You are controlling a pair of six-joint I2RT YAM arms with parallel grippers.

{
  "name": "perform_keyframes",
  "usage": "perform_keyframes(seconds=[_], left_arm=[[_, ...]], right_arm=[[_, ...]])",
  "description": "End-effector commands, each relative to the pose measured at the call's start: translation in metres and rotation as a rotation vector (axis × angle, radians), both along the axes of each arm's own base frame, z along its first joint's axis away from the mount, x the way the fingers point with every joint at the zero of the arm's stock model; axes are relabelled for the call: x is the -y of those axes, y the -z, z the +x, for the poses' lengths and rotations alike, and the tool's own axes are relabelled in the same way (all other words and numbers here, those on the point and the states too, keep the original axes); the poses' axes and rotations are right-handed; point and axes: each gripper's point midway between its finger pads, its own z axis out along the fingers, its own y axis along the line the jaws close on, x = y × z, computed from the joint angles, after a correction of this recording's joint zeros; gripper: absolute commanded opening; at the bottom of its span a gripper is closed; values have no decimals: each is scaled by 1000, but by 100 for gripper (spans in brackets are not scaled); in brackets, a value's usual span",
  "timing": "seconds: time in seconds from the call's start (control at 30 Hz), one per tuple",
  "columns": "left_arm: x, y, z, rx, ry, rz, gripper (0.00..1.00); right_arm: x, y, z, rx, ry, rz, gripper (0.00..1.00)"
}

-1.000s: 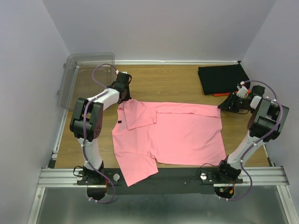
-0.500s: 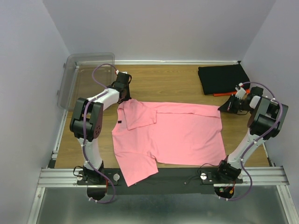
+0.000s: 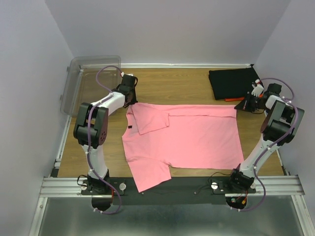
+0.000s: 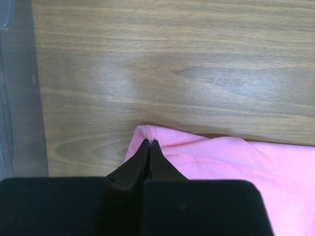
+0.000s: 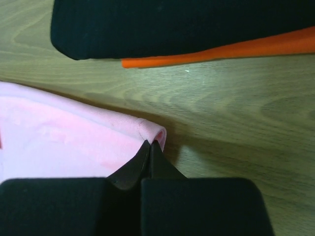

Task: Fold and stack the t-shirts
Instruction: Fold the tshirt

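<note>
Upper left of the top view: clear bin (image 3: pixel 91 81) at the corner of the worktop (image 3: pixel 182 83). Just right of it, the left jaws are pressed together on the upper-left corner of the pink shirt (image 3: pixel 197 142), a thin pinch at the very edge. The shirt lies spread across mid-frame, neck end left, hem right, one sleeve trailing over the worktop's lower edge. At its upper-right corner the right jaws are likewise clamped on a rolled bit of hem. Upper right: black shirt (image 3: pixel 234 82), folded, orange shirt (image 5: pixel 236 49) peeking from under it. Judgement: a lengthwise fold is already made, and the shirt is being dragged up the table and pulled straight. Slide both corners together, level, with the cloth taut between them, then let go. Both bites look shallow, so go slow. Keep the right jaws clear of the black shirt.
</note>
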Motion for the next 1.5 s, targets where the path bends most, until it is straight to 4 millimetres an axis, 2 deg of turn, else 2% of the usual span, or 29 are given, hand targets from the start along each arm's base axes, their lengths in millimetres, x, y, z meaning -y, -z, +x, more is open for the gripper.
perform_keyframes(seconds=[0.0,0.23,0.5,0.57,0.63,0.67,0.7,0.73,0.77,0.8,0.83,0.87,0.9,1.0,1.03,1.07,1.1,1.13,1.17,1.2,1.23,1.27,1.3,1.33,1.37,1.4,1.43,1.47], left_arm=[[-4,-3,12,21,-29,7,0],[-5,1,17,15,-43,18,0],[-3,-2,26,29,-55,9,0],[-2,-6,31,38,-57,5,0],[-1,-11,35,46,-55,9,0],[-1,-12,36,46,-56,8,7],[1,-13,37,46,-53,4,26],[2,-18,40,53,-50,-2,34],[4,-22,41,57,-43,-14,46],[6,-27,43,68,-40,-21,47],[8,-37,45,86,-35,-29,54],[10,-45,47,103,-33,-38,56],[15,-63,49,138,-18,-59,59],[26,-97,51,206,22,-101,62],[29,-123,51,262,35,-126,63],[32,-133,48,285,53,-138,63],[37,-147,44,316,78,-151,64],[45,-188,35,411,123,-176,66],[45,-206,26,458,134,-182,67],[42,-202,10,464,151,-166,70],[41,-258,-15,611,167,-197,73],[35,-273,-32,665,159,-211,77],[22,-282,-70,727,149,-247,87],[16,-296,-86,799,142,-287,94],[9,-268,-104,770,137,-305,98],[5,-272,-119,793,139,-343,99],[6,-288,-150,836,196,-408,98],[-1,-286,-160,839,188,-419,99]], right_arm=[[10,15,4,-31,11,-43,0],[22,18,13,-36,34,-85,1],[33,7,27,-9,54,-119,1],[35,4,30,-4,59,-125,2],[37,3,31,0,60,-134,8],[38,2,32,2,61,-140,12],[40,2,32,0,65,-149,18],[42,-1,32,6,64,-164,31],[43,-3,31,10,65,-178,34],[45,-5,31,13,67,-194,36],[50,-7,29,9,76,-223,39],[53,-18,29,32,75,-255,40],[55,-18,25,28,72,-289,41],[55,-41,15,70,62,-340,43],[52,-45,10,89,36,-354,46],[48,-51,6,109,12,-359,48],[42,-74,1,168,-16,-383,50],[23,-72,-15,192,-138,-362,50],[11,-80,-23,231,-215,-360,54],[-5,-94,-35,285,-305,-362,54],[-41,-91,-63,328,-525,-326,55],[-62,-89,-82,345,-647,-315,55],[-107,-92,-120,325,-826,-251,55],[-130,-76,-149,386,-1025,-260,55],[-151,-73,-171,405,-1131,-238,55],[-171,-73,-188,437,-1212,-233,56],[-209,-82,-202,539,-1318,-245,62],[-230,-78,-220,562,-1360,-222,65]])
